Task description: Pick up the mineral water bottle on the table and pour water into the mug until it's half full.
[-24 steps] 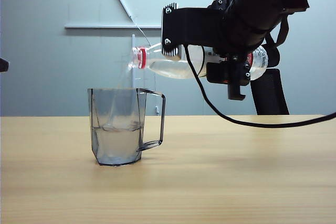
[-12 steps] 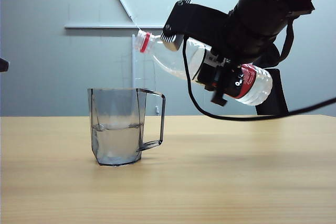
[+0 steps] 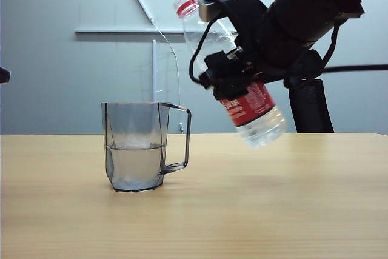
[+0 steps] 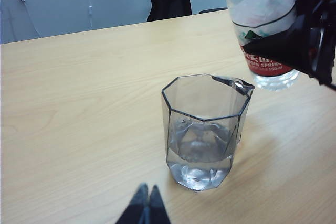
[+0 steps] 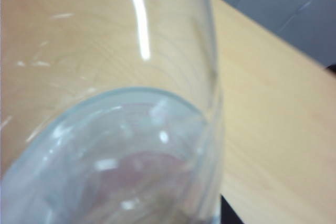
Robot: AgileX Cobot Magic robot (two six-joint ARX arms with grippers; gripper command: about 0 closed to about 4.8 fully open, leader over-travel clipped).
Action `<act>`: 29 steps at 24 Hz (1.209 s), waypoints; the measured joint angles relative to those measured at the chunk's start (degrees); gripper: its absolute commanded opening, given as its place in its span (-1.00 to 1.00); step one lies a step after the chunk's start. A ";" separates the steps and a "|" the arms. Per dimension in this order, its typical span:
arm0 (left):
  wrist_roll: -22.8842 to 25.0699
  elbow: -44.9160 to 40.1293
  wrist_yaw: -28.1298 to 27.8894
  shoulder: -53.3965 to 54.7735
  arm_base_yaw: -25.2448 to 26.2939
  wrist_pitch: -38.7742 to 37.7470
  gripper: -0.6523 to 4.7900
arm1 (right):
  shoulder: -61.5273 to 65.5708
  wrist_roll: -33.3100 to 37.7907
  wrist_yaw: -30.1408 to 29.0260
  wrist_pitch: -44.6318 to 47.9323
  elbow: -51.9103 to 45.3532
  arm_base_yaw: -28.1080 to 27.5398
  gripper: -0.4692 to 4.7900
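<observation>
On the light wooden bench (image 3: 254, 210), the smoky faceted mug (image 3: 140, 147) stands upright with its handle toward the right of the exterior view, holding clear water (image 3: 134, 165) to roughly the halfway mark. Above and to the right of the mug, clear of the bench, the right tool (image 3: 233, 74) is clamped around the middle of the mineral water bottle (image 3: 251, 110). The bottle is tilted, its red-ringed neck (image 3: 187, 8) high and leaning toward the mug side, its base low and close above the bench surface. No stream runs from the neck. The right wrist view is filled by the clear bottle wall (image 5: 121, 145). The left tool (image 4: 145, 208) sits low off to the left of the mug, its finger tips pressed together, holding nothing. A dark office chair (image 3: 310, 107) stands behind the bench
</observation>
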 measured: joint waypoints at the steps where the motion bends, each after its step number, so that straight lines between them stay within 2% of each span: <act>1: 0.00 0.00 0.00 0.00 0.00 0.00 -0.77 | 0.00 1.95 -0.87 0.55 -0.17 -0.31 0.24; 5: 0.00 0.00 0.00 0.00 0.00 0.00 -0.77 | -0.11 9.62 -1.99 8.41 -4.33 -2.43 0.24; 10: 0.00 -0.02 0.00 0.00 0.00 -0.02 -0.77 | -0.17 21.90 -1.49 23.93 -16.17 -7.54 0.24; 13: 0.00 0.00 0.00 -0.02 0.00 -0.02 -0.77 | -0.20 24.52 -1.64 32.68 -21.70 -7.54 0.24; 18: 0.00 0.00 0.00 0.00 0.00 -0.02 -0.77 | -0.24 26.01 -1.88 36.52 -24.44 -7.48 0.27; 20: 0.00 0.00 0.00 -0.02 0.00 0.00 -0.77 | -0.24 26.18 -1.84 36.59 -24.87 -7.50 0.38; 24: 0.00 0.00 -0.02 0.00 0.00 -0.02 -0.77 | 1.38 26.34 -2.69 37.97 -24.94 -7.50 0.44; 27: 0.00 0.00 -0.02 0.00 0.00 -0.02 -0.77 | 2.75 26.29 -3.34 39.52 -24.92 -7.50 0.78; 29: 0.00 0.00 0.00 0.00 0.00 -0.02 -0.77 | 2.86 26.32 -3.63 39.98 -24.92 -7.50 0.92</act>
